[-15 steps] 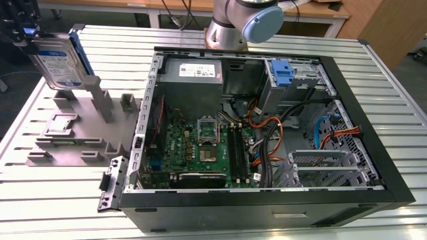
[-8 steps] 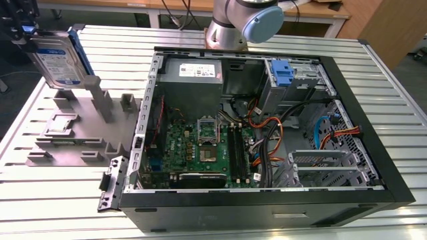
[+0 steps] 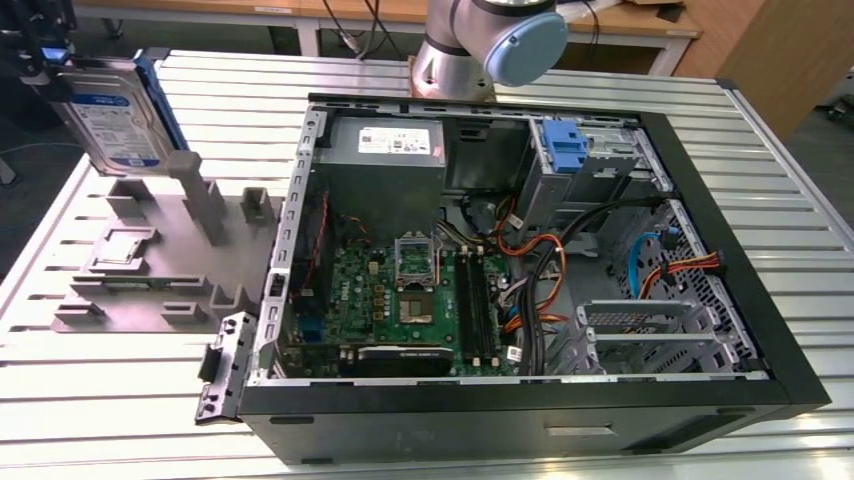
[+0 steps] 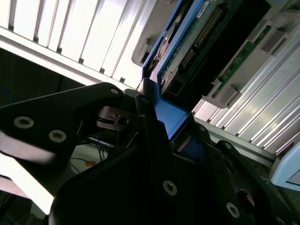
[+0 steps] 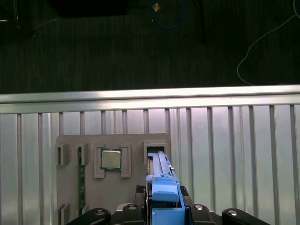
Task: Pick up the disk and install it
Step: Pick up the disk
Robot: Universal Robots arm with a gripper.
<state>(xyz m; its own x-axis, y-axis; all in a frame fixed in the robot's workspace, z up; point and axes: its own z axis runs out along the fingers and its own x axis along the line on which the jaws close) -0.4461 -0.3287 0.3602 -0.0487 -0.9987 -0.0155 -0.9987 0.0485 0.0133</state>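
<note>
Currently the claw is clenched on the disk, gripping it by the blue frame along its upper edge. The disk hangs on edge at ten o'clock in the exterior view, over the grey tray on the slatted table, well apart from the open computer case. In the second wrist view the black fingers flank the blue frame on both sides, and contact looks firm. Judged step: carrying the disk off the tray toward the case. To do it well, grip the frame squarely rather than the label face, rise straight until the lower edge is free of the tray posts before any sideways travel, and avoid swinging. Cross the case wall high: the likely seat is the metal drive bay at four o'clock, and loose cables lie just beside it. Hard to make out: whether the disk's lower edge is out of its slot, since in the first wrist view the disk overlaps the slot mouth. The exterior view's corner cuts off the claw. The bay looks empty, but I cannot tell which berth is meant. A chip and a memory stick sit in the tray.
</note>
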